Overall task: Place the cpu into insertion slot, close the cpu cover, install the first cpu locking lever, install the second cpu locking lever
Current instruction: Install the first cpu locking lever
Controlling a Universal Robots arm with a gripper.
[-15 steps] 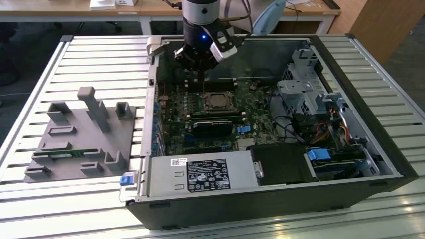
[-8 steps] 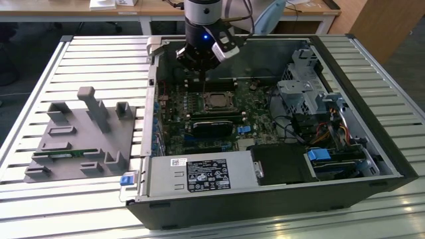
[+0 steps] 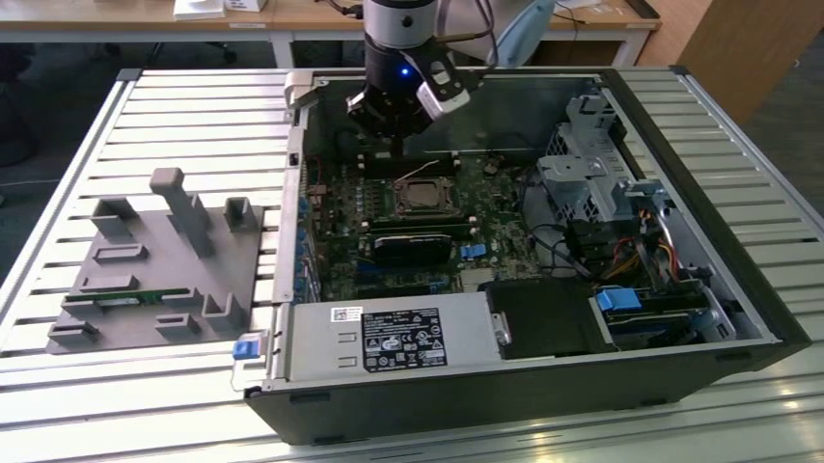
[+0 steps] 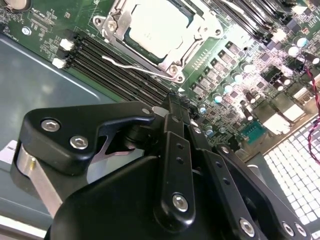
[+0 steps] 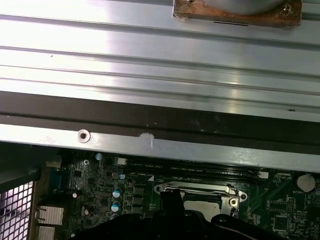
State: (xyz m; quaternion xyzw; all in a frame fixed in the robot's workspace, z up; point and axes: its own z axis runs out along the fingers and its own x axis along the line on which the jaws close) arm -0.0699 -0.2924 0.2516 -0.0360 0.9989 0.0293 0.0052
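Hovering pincer (image 4: 176,100): you are seeing its jaws meeting on nothing, just above the memory slots (image 4: 95,55) beside the socket.
Seated cpu (image 4: 157,27): lying in the insertion slot (image 3: 423,200) on the green board.
Lowered cpu cover (image 4: 205,25): framing the cpu.
Thin lever wire (image 4: 120,62): running alongside the cover, over the memory slots.
Open case (image 3: 515,386): resting on your slatted counter (image 3: 193,106).

A ribbed metal bench (image 5: 150,65) borders the computer case's silver rim (image 5: 225,151), inside which a green circuit board (image 5: 285,216) carries the silvery cpu cover (image 5: 200,190).
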